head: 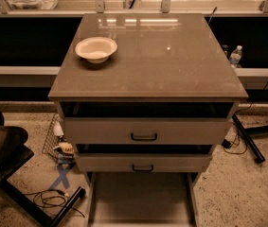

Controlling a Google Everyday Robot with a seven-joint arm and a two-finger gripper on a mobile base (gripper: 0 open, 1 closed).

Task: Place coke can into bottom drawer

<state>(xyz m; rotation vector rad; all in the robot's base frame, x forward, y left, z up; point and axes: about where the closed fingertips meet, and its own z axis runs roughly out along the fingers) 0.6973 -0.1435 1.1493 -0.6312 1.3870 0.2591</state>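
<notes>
Lab-type space: test cabinet (162, 65), loose floor cables (48, 200).

bottom drawer (140, 197) cropped below, end effector and coke can out of frame

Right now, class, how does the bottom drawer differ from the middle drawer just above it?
The bottom drawer is pulled far out, its flat floor exposed; the middle drawer is pushed nearly in, only its front showing. The middle drawer shows a black handle; the bottom drawer shows none. Both are grey and sit in one cabinet. The gripper is out of view, and no coke can shows.
</notes>
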